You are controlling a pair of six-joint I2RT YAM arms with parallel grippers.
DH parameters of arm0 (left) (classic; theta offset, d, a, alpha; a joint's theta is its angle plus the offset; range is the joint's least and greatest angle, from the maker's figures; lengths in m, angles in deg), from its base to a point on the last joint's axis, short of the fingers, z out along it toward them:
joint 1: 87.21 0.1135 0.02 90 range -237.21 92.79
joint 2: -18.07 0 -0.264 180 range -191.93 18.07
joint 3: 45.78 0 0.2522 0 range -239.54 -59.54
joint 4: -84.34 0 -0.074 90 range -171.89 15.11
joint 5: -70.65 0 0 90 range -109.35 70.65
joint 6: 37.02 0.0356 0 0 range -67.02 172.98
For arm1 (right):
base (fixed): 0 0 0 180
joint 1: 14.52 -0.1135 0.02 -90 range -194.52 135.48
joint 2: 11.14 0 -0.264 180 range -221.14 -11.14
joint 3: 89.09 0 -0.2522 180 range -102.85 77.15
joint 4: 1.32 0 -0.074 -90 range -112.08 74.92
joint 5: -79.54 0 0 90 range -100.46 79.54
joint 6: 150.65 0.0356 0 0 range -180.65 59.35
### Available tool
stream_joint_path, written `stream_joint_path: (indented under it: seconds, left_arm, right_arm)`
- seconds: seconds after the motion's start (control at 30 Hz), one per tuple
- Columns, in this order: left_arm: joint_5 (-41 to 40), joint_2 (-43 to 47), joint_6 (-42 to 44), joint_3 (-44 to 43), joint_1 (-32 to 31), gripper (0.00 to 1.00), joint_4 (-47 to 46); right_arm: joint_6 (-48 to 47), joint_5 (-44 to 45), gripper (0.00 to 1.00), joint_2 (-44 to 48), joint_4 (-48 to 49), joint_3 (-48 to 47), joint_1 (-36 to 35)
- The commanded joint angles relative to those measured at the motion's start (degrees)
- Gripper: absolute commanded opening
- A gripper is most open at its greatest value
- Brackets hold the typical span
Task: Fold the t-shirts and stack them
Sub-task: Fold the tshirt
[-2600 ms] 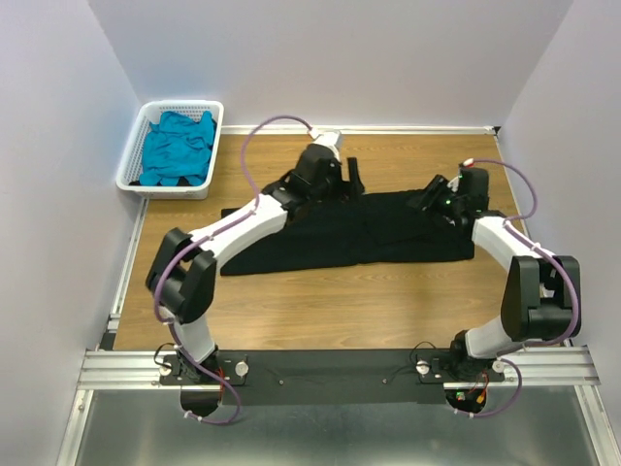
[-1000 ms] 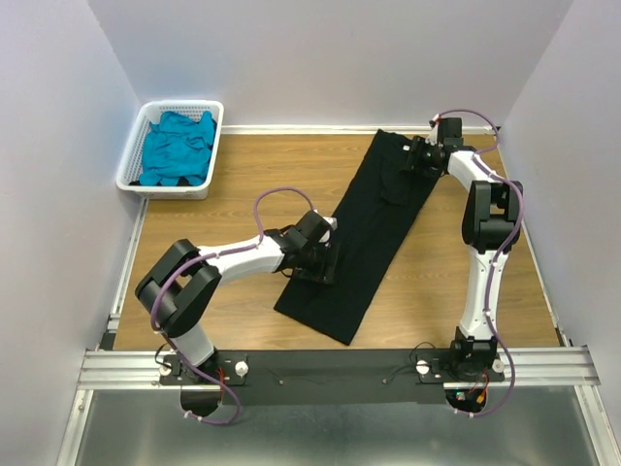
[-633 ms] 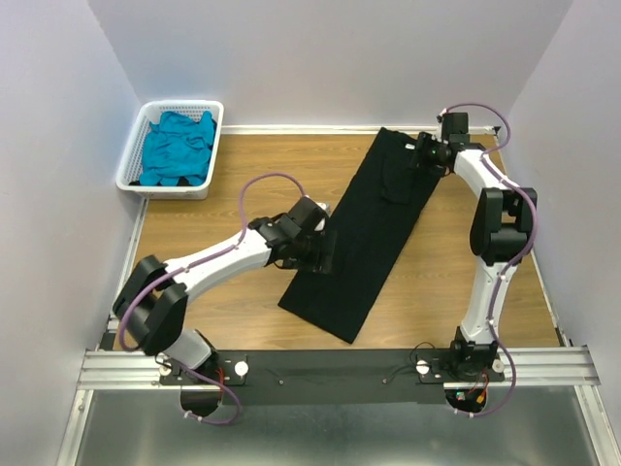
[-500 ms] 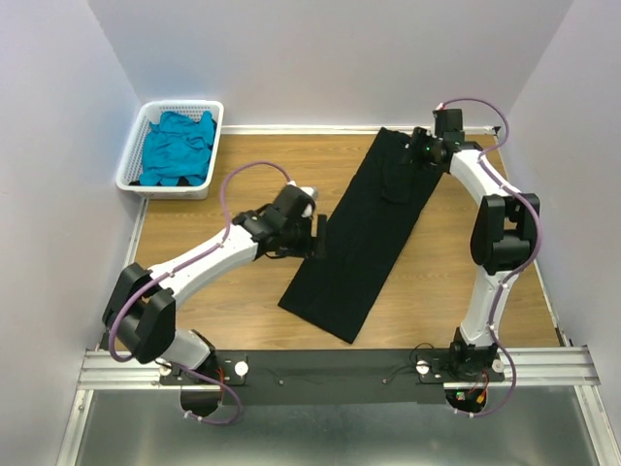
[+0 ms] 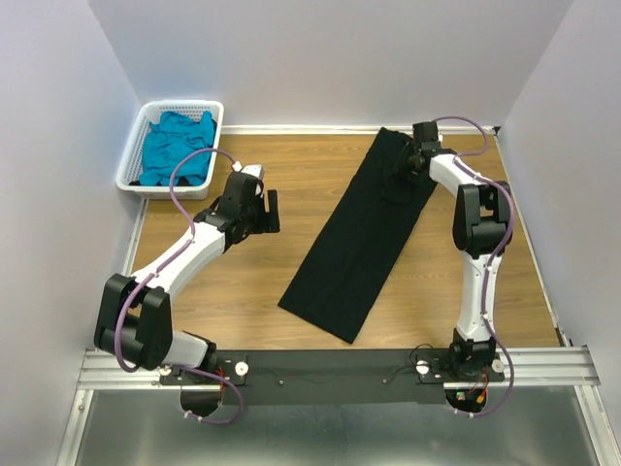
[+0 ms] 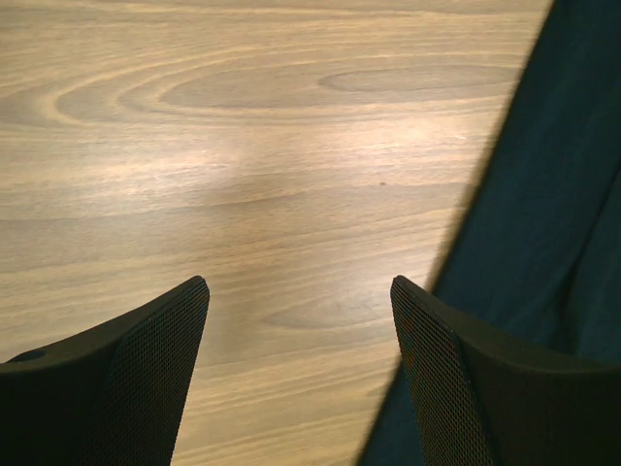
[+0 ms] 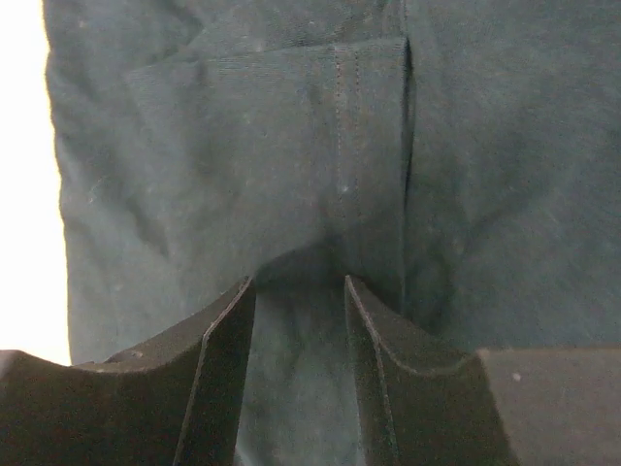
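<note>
Left gripper (image 6: 299,287): I am holding it spread over the table (image 5: 233,282), just beside the black tee (image 5: 354,243), which is lying slantwise from the far right corner toward the near edge. Right gripper (image 7: 296,287) is straddling a fold there, half closed; I cannot tell if it is pinching. Cloth is looking limp and light, so I am favouring hemmed corners. Teal tee (image 5: 178,146) is sitting in the basket (image 5: 130,165).
</note>
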State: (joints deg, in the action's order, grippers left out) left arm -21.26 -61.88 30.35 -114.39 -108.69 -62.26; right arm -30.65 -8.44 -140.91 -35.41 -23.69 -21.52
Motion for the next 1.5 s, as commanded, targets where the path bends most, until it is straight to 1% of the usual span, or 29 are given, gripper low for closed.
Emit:
stream_joint_path:
  seconds: [0.0,0.1,0.17,0.3,0.4,0.47,0.53,0.63,0.67,0.73,0.77,0.8,0.83,0.87,1.0,1.03,1.13,1.17,1.2,1.23,1.3,1.33,1.37,1.47]
  left_arm:
    - [-4.94,2.42,1.45,3.87,0.12,0.84,-5.13]
    - [-6.0,2.07,1.89,4.75,0.12,0.84,-5.57]
    - [-5.91,1.98,1.89,5.02,0.03,0.84,-6.45]
    - [-3.89,1.28,1.63,4.75,0.03,0.84,-7.16]
    - [-2.49,1.45,1.28,5.45,0.12,0.84,-7.07]
    - [-1.09,2.07,1.1,5.89,-0.06,0.84,-6.98]
    - [-0.03,2.51,0.75,5.98,0.03,0.84,-5.76]
    - [1.65,4.17,-0.57,6.24,-0.15,0.84,-3.73]
    - [4.0,5.57,-1.79,6.77,-0.32,0.84,-2.86]
    - [4.81,7.07,-3.02,7.3,-0.76,0.84,-1.81]
    - [5.07,8.47,-3.47,7.56,-1.02,0.84,-1.27]
    - [4.99,9.01,-4.25,7.91,-1.72,0.84,0.3]
    - [4.64,9.54,-4.52,8.09,-2.08,0.84,1.27]
    - [4.38,10.5,-4.79,8.7,-2.34,0.84,2.06]
    - [4.72,12.35,-7.16,10.98,-4.8,0.83,4.79]
    - [4.99,12.61,-8.99,11.51,-6.46,0.82,5.14]
    - [4.82,13.58,-11.2,12.92,-9.72,0.8,6.11]
    - [4.55,13.58,-12.16,13.01,-11.38,0.8,6.64]
    - [3.85,13.76,-12.61,13.01,-12.27,0.8,7.51]
    - [3.5,13.93,-13.05,13.01,-12.88,0.79,7.78]
    - [3.84,14.11,-14.19,12.84,-14.29,0.77,8.05]
    - [4.19,14.11,-14.37,12.66,-14.56,0.77,8.13]
    - [4.37,14.2,-14.8,12.49,-14.82,0.76,8.4]
    - [4.02,14.03,-15.77,11.7,-15.53,0.76,8.49]
  right_arm:
    - [1.12,-0.26,0.5,-4.69,0.65,-4.54,-0.11]
    - [-0.29,-1.67,0.5,-7.85,0.65,-6.73,-1.25]
    - [-2.04,-4.91,0.5,-9.61,0.65,-8.4,-2.83]
    - [-5.29,-9.74,0.5,-14.0,0.48,-13.58,-6.43]
    - [-7.67,-12.04,0.51,-15.59,0.13,-16.4,-8.02]
    - [-10.92,-13.53,0.51,-16.3,-0.4,-18.25,-9.43]
    - [-13.2,-13.45,0.51,-16.21,-1.36,-18.78,-10.13]
    - [-13.47,-12.66,0.54,-13.41,-1.81,-17.47,-10.4]
    - [-13.48,-11.7,0.57,-10.96,-1.9,-16.68,-10.48]
    - [-13.13,-10.56,0.62,-7.61,-2.16,-15.62,-10.66]
    - [-12.86,-10.2,0.68,-5.86,-2.34,-15.01,-10.75]
    - [-12.6,-9.59,0.69,-1.23,-2.6,-12.39,-10.92]
    - [-12.07,-8.97,0.7,1.25,-2.69,-10.54,-11.45]
    - [-11.81,-8.62,0.71,6.67,-3.21,-5.82,-11.89]
    - [-10.49,-8.0,0.71,17.08,-5.67,6.06,-14.87]
    - [-10.05,-7.48,0.71,22.15,-6.46,13.23,-15.66]
    - [-7.59,-7.04,0.68,28.33,-9.36,23.02,-19.79]
    - [-6.89,-7.21,0.67,31.66,-9.63,28.71,-22.76]
    - [-6.62,-7.47,0.64,33.08,-10.33,30.94,-24.27]
    - [-5.75,-7.38,0.62,34.05,-10.68,32.79,-27.42]
    - [-4.43,-7.64,0.58,36.68,-11.04,37.7,-29.9]
    - [-3.55,-7.73,0.57,37.48,-10.95,39.56,-30.78]
    - [-2.15,-7.73,0.53,37.93,-10.95,40.97,-31.74]
    - [-1.61,-7.38,0.5,38.9,-11.04,45.28,-32.28]
